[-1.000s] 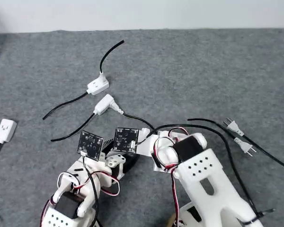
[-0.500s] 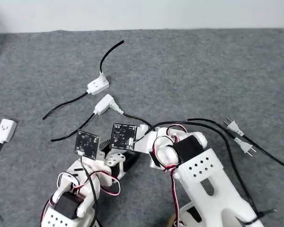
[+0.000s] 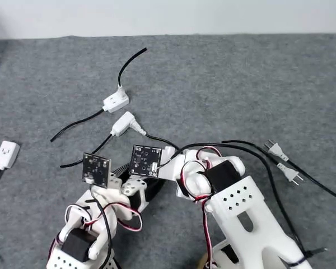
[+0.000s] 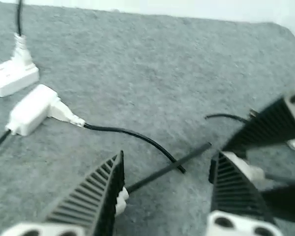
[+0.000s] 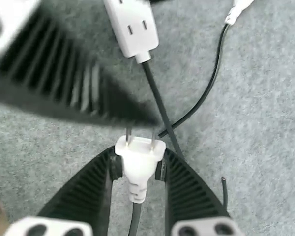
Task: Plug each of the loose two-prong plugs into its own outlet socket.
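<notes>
While the right hand (image 5: 138,166) pinches a white two-prong plug (image 5: 137,153) by its body, prongs aimed at a white outlet socket (image 5: 132,27) lying near on the grey bench (image 5: 265,98), the left hand (image 4: 168,167) is part open and holds nothing. A black cable (image 4: 162,169) lies on the bench between its fingers. Two loose plugs (image 3: 275,149) rest close together, beyond the right arm.

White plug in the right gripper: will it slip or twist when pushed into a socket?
Likely rigid: the white plug sits pinched in the right gripper. Its smooth sides may slip under load, and its black cord could tug it askew.
</notes>
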{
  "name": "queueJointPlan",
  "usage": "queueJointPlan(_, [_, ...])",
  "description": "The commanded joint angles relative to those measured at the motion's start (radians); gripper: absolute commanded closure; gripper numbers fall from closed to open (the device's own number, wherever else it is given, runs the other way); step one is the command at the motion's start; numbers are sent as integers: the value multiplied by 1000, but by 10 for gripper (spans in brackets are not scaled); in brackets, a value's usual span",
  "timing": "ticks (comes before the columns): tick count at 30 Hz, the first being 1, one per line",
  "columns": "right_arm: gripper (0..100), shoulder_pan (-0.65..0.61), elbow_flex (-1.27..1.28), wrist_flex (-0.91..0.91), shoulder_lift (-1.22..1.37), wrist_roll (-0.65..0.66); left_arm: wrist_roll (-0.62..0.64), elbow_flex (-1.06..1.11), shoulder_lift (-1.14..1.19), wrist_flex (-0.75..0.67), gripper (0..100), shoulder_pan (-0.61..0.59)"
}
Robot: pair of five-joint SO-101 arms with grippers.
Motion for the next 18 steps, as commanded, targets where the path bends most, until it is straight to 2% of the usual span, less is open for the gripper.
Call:
queueJointPlan(1, [990,10,-61,-39,-15,-18,12,-36,-15,8,727,29])
queueJointPlan(6, [990,-18,-66,-38,-25,-37,12,-33,-15,6,727,25])
queueJointPlan(18, [990,-102,-224,134,-28,-60,12,-31,-15,11,727,23])
